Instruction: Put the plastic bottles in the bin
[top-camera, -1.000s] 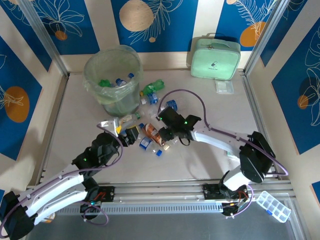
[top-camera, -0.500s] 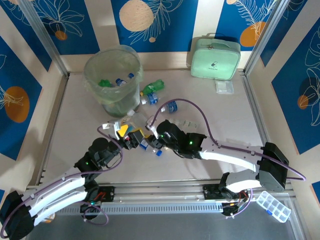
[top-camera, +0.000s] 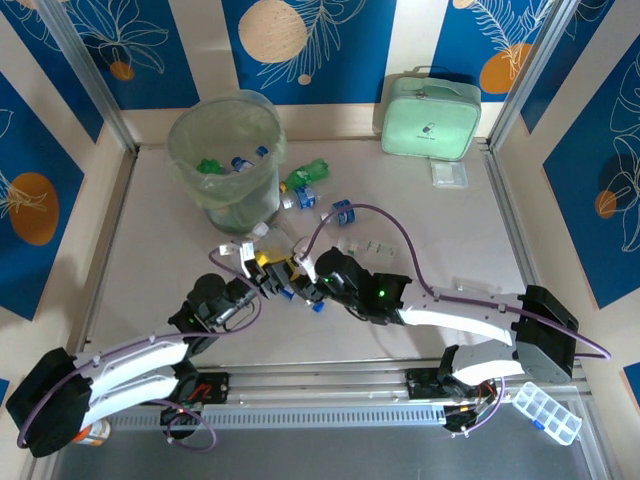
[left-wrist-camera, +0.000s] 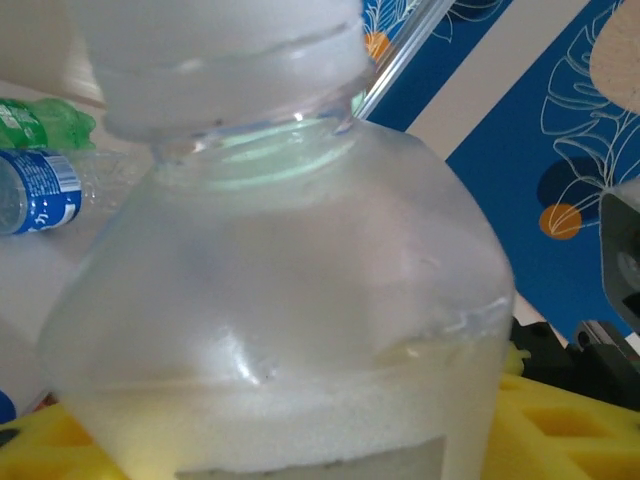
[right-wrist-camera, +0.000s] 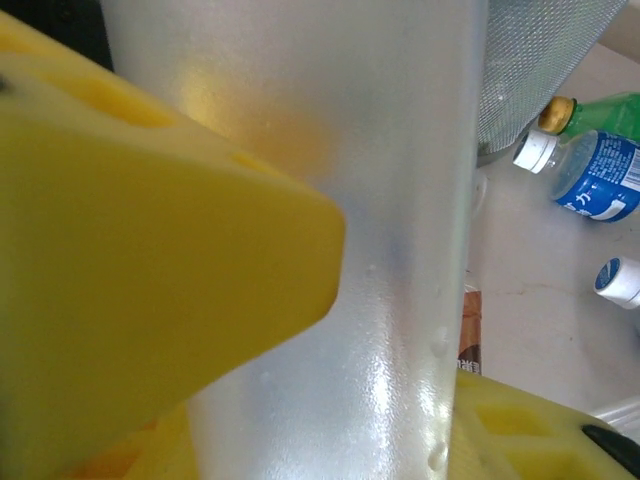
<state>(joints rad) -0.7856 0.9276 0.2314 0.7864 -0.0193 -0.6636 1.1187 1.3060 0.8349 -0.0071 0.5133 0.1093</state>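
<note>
A clear plastic bottle (left-wrist-camera: 290, 260) with a white cap sits between both grippers in front of the bin (top-camera: 178, 150), a round bucket lined with pale green plastic. My right gripper (right-wrist-camera: 400, 380) is shut on the bottle's frosted body (right-wrist-camera: 330, 120). The left gripper (left-wrist-camera: 300, 450) holds it from the other side, its yellow pads (left-wrist-camera: 560, 420) against the bottle's sides. From above, the left gripper (top-camera: 268, 275) and right gripper (top-camera: 300, 282) meet tip to tip. Several bottles (top-camera: 240, 163) lie in the bin. A green bottle (top-camera: 305, 175) and blue-labelled bottles (top-camera: 305, 197) lie on the table beside it.
A mint green zipped case (top-camera: 431, 117) stands at the back right, with a small clear packet (top-camera: 449, 173) in front of it. A blue-capped bottle lies under the grippers. A clear compartment box (top-camera: 545, 410) sits at the near right corner.
The right gripper has brought the bottle leftward to the left gripper. The left gripper moved in and closed round the bottle.
</note>
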